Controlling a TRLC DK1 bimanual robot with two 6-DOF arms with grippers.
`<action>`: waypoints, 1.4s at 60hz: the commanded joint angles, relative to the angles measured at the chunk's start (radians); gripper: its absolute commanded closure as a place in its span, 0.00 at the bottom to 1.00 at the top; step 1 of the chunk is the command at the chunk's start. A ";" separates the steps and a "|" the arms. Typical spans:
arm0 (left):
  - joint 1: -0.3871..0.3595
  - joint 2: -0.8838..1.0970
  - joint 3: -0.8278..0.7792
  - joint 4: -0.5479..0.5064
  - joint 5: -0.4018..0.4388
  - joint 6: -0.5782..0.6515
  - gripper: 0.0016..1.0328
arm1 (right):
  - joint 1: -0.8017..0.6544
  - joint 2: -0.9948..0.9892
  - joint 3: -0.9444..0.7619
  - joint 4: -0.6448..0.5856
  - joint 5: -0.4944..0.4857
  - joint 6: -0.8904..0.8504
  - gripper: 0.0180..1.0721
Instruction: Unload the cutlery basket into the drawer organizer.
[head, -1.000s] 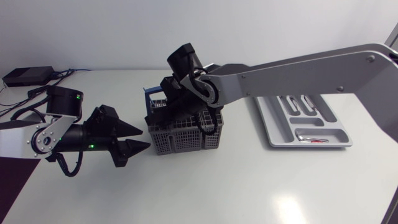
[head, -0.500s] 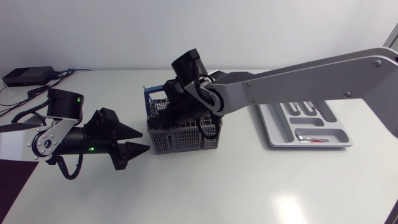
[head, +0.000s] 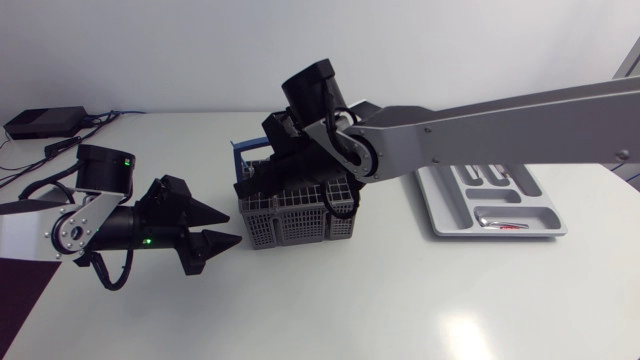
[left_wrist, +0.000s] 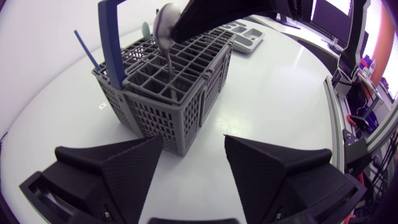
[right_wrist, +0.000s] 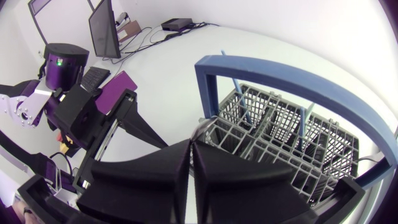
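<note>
Left wrist view: right jaws pinch spoon (left_wrist: 166, 26) bowl; handle could snag basket (left_wrist: 180, 109), unheld ahead of spread left jaws, tipping it.

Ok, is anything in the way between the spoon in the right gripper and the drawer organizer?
Nothing visible lies on the table between the cutlery basket and the drawer organizer. The right gripper holds the spoon inside the basket, close to the blue handle arching over it, so lifting straight up first seems safest.
</note>
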 joint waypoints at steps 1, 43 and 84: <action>-0.007 -0.016 -0.023 0.009 0.016 -0.002 0.33 | 0.021 -0.047 -0.032 0.019 -0.002 -0.005 0.94; -0.024 -0.010 -0.007 0.009 0.014 -0.008 0.33 | 0.046 -0.197 -0.069 0.033 0.007 -0.054 0.94; -0.041 -0.013 0.002 0.002 0.013 -0.014 0.33 | -0.143 -0.532 -0.226 -0.211 -0.014 -0.261 0.94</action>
